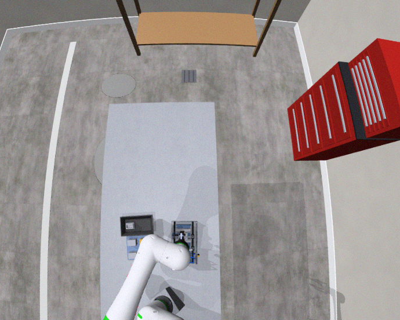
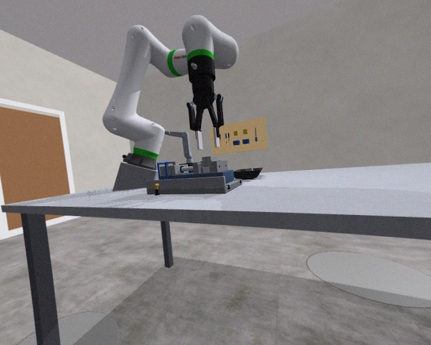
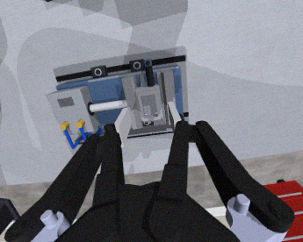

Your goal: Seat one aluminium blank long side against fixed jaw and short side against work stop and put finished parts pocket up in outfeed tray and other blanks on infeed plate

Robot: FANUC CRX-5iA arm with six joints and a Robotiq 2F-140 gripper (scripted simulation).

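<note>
My gripper (image 2: 207, 143) hung above the vise (image 3: 140, 104), fingers partly apart and holding nothing. A grey block (image 3: 148, 107) sat in the vise opening; I could not tell whether it was a blank or a finished part. If I came down off-centre, a pad (image 3: 122, 122) could strike the jaw block or the white rod (image 3: 107, 105). The vise looked matte grey metal on a blue base, with blue hoses (image 3: 74, 138) and yellow fittings. The outfeed tray (image 1: 123, 229) held one pale part (image 1: 129, 225).
</note>
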